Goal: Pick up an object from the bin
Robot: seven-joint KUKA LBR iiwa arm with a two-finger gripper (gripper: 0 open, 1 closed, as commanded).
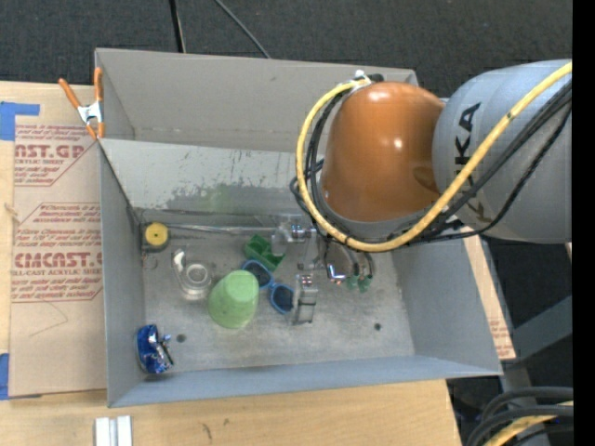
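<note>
- Grey metal bin (pixel 121 203), seen from above; the landmark for these notes is the light green cylinder (pixel 232 300) standing on the floor, left of centre.
- Arm enters from the right. The orange dome cover (pixel 381 151) on the wrist sits above and right of the green cylinder, with yellow cable (pixel 311 137) looped round it.
- Black capital lettering (pixel 465 142) on the grey arm casing; a "K" reads plainly and the rest is crossed by the cable.
- Gripper (pixel 302 288) is down near the bin floor, right of the green cylinder. Cannot tell whether it is spread or pressed together. Nothing seen pinched in it.
- Nearest pieces: two blue ring-shaped pieces (pixel 279 296), between the green cylinder and the gripper, one touching the cylinder's upper right side.
- Dark green block (pixel 258 247), just above and right of the cylinder.
- Clear plastic cup (pixel 193 278), just left of the cylinder.
- Yellow disc (pixel 155 235), up and well left of the cylinder, by the left wall.
- Crumpled blue wrapper-like thing (pixel 152 351), down and left of the cylinder, in the near-left corner. No legible print on it.
- Small green bit (pixel 361 283), right of the gripper, well apart from the cylinder.
</note>
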